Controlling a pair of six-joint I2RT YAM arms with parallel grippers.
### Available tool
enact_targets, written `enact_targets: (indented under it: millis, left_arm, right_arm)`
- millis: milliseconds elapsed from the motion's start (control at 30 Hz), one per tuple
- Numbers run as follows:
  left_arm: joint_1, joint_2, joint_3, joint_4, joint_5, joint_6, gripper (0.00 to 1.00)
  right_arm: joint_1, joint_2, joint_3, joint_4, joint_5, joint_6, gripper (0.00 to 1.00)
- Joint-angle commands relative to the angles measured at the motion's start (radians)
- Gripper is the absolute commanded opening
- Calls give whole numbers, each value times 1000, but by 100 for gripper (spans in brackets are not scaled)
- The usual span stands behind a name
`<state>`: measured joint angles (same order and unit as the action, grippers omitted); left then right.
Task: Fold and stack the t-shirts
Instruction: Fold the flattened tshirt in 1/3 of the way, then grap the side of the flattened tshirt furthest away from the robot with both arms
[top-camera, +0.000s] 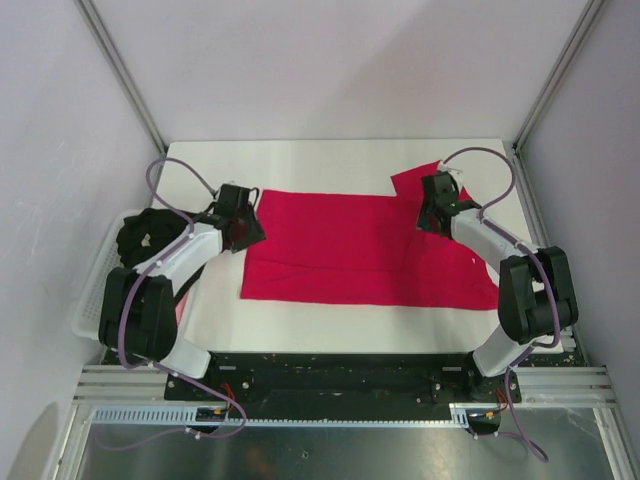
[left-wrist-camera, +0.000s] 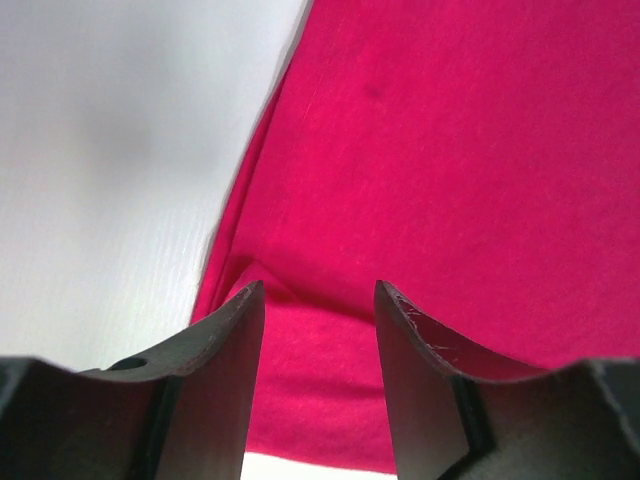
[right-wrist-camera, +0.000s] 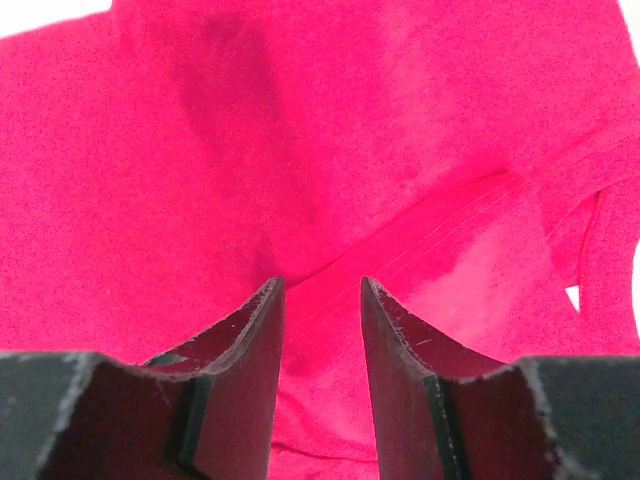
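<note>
**Red shirt flat, both grippers spread**

The red t-shirt (top-camera: 350, 245) lies flat at the middle of the white table (top-camera: 300, 165), with strips of table showing along its far and near edges. The left gripper (left-wrist-camera: 318, 292) stands spread at its left edge, and the right gripper (right-wrist-camera: 322, 285) is spread over its right end.

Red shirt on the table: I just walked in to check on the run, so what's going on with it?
Two robot arms are working on the red t-shirt, which lies flat and looks partly folded on the white table. The left gripper is open at the shirt's left edge. The right gripper is open over its far right part, near a sleeve. Neither pinches cloth. A dark shirt waits in the white basket on the left.
</note>
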<state>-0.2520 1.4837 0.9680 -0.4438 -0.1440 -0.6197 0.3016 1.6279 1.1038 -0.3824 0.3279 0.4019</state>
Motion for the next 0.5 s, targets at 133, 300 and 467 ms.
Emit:
enact_targets:
  millis: [133,300,467]
  left_arm:
    - [29,204,273,22,-4,13,53]
    - [48,423,516,21,-40,25,52]
    - [68,636,750,21,-67,49,52]
  right_arm:
    - [-53,52,69,56,-79,69,40]
    - [-57,54,71,67,-91,72,40]
    - [-69,48,71,73,-107,65,40]
